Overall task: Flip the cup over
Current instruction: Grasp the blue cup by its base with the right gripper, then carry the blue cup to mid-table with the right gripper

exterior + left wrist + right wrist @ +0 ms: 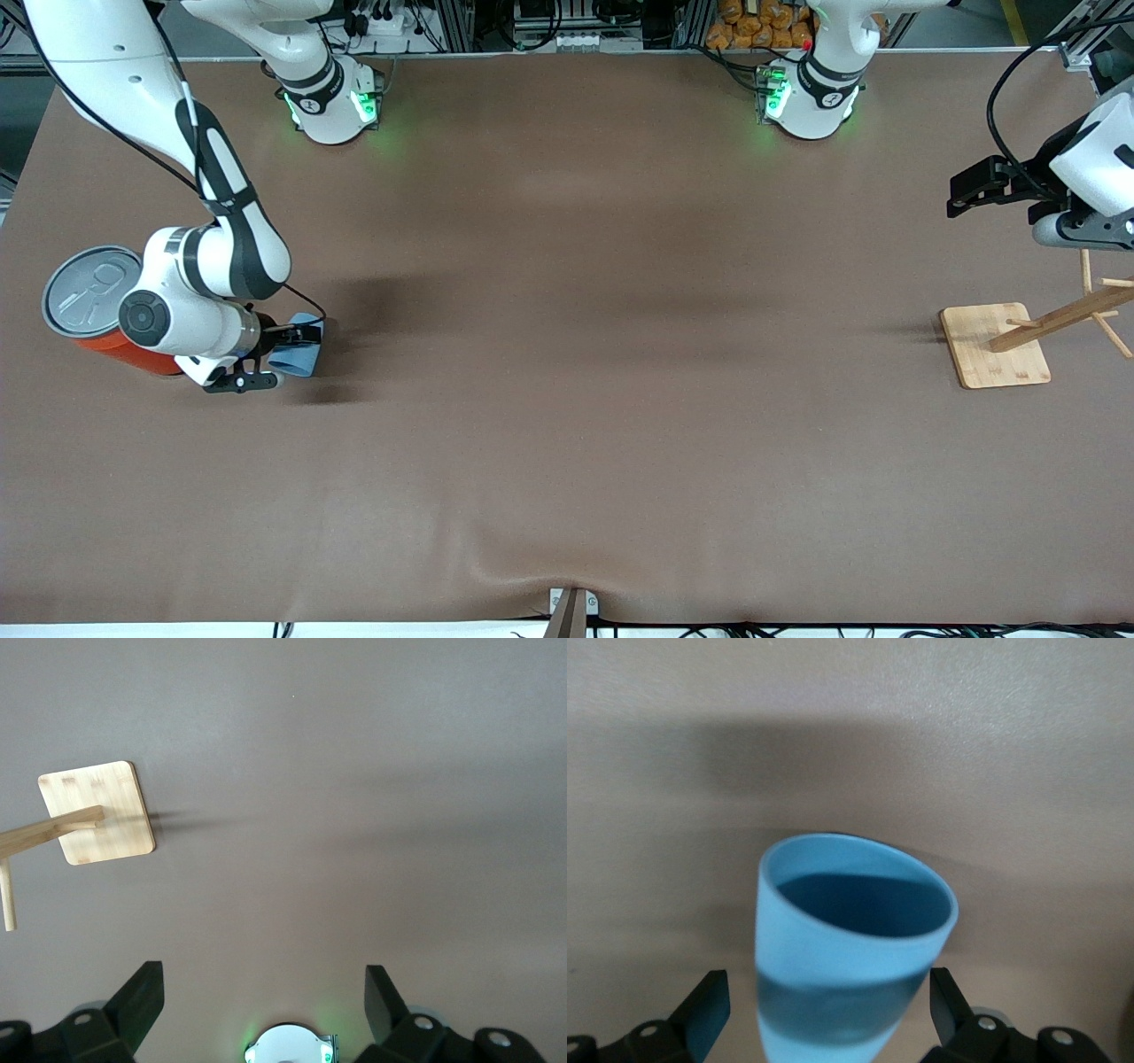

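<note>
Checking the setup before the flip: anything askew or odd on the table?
The cup looks tipped on its side beside the orange can, between the open right tool fingers. Left tool waits, open, near the wooden rack. Nothing spilled.

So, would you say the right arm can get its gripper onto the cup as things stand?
Probably yes: the right gripper is open and the cup already sits between its fingers, with nothing in between. The orange can stands beside the arm, not in its way.
</note>
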`<state>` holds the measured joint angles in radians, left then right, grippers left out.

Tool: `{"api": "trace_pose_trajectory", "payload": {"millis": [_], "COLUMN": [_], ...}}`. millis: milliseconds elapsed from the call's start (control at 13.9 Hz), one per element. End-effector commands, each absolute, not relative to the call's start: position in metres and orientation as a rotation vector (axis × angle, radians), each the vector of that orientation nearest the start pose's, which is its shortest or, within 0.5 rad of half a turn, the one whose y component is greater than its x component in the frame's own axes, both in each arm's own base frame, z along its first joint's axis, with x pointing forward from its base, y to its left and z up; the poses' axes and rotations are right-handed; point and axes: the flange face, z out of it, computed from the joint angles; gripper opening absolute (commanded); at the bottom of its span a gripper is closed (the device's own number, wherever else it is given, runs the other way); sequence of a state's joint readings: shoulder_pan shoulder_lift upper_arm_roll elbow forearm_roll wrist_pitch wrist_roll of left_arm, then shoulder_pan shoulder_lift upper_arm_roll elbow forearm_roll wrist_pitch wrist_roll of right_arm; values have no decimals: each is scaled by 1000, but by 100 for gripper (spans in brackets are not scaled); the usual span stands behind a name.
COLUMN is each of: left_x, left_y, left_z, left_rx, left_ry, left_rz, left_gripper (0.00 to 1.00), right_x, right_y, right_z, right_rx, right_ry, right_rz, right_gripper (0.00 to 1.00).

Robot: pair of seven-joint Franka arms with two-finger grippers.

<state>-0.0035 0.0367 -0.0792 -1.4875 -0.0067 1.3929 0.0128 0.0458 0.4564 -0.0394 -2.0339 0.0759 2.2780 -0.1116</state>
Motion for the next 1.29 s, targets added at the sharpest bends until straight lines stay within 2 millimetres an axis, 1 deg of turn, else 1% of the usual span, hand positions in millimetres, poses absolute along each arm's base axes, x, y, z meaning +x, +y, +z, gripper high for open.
{"api": "trace_pose_trajectory", "payload": {"millis": [0,72,143,287,359,430,502,717,789,861,932,1076,1147,1219], "left_x": [543,543,543,543,543,543,543,543,543,543,543,543,543,543], "left_y": [-48,-48,-48,-48,-48,-48,-47,-48,-48,-48,-48,-48,-48,-48], "left_z": [631,631,631,631,631,631,631,631,631,631,631,631,631,631], "left_rx": [-3128,-3128,-3128,-3128,-3128,-3128,-3128,-3128,-3128,-3128,-3128,-3128,-3128,-3128], "left_ry": [130,130,130,130,130,130,127,130,130,130,130,130,130,130], "left_rz": [216,216,216,216,216,216,216,216,216,216,216,216,216,216], "left_gripper": [100,100,100,100,100,100,100,100,100,100,100,100,100,100], "right_x": [566,567,569,589,598,609,621,652,660,663,662,656,646,627], "right_y": [7,12,21,36,48,67,90,186,214,236,262,330,363,401], "right_z": [198,203,208,227,238,253,273,297,303,305,309,324,324,325], "right_rx": [-3086,-3083,-3073,-3070,-3060,-3042,-3023,-2927,-2893,-2867,-2843,-2783,-2741,-2709], "right_ry": [-145,-159,-193,-222,-250,-289,-345,-517,-563,-616,-670,-845,-964,-1058], "right_rz": [305,303,302,229,193,174,144,48,10,-14,-37,-114,-134,-159], "right_gripper": [52,25,11,5,2,1,0,0,0,0,0,0,0,0]}}
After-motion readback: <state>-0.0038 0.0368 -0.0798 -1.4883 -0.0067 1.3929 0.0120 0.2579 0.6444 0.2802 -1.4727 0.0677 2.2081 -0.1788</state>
